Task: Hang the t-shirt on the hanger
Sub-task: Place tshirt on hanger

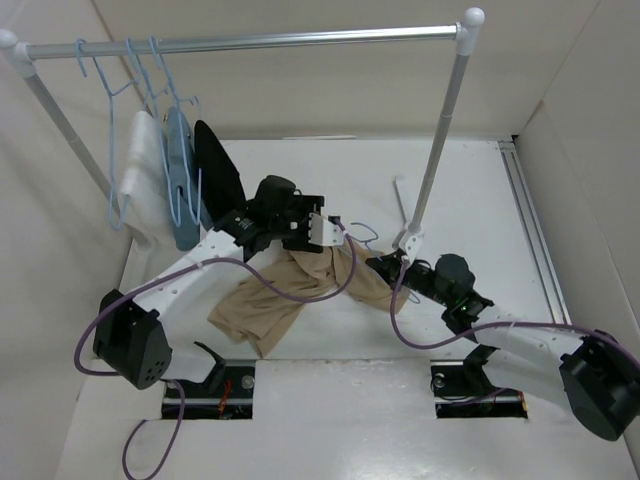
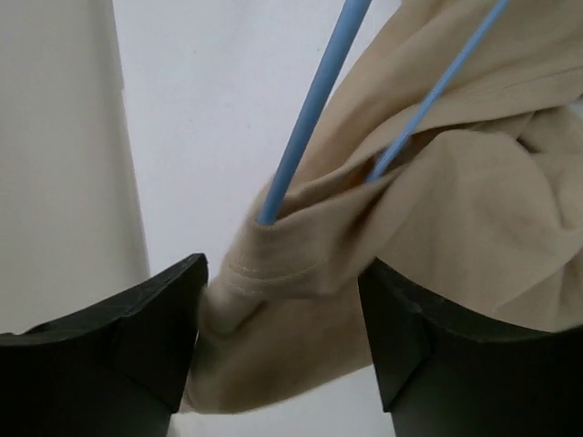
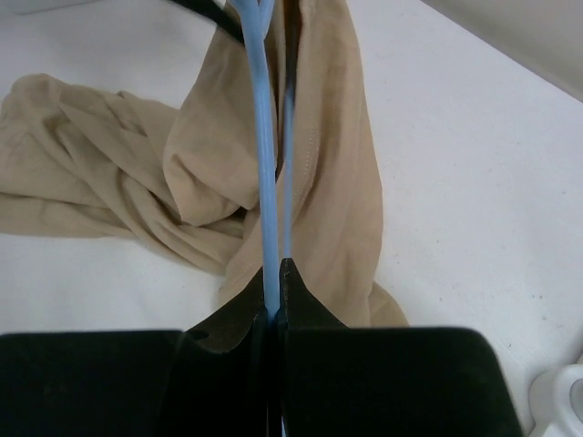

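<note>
A silver metal clothes rail (image 1: 300, 40) spans the top. At upper left hang a white garment (image 1: 143, 180), a light-blue garment (image 1: 181, 195) and a black garment (image 1: 220, 175).

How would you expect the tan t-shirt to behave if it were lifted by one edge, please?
Probably floppy: the t-shirt lies crumpled in soft folds on the table, so it should drape and sag. It looks thin, so likely light. It bunches around the hanger wires, so pulling may drag the hanger.

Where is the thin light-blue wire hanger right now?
Centre of the top view, right of the left gripper: the hanger is pinched in the right gripper and runs into the tan cotton t-shirt.
</note>
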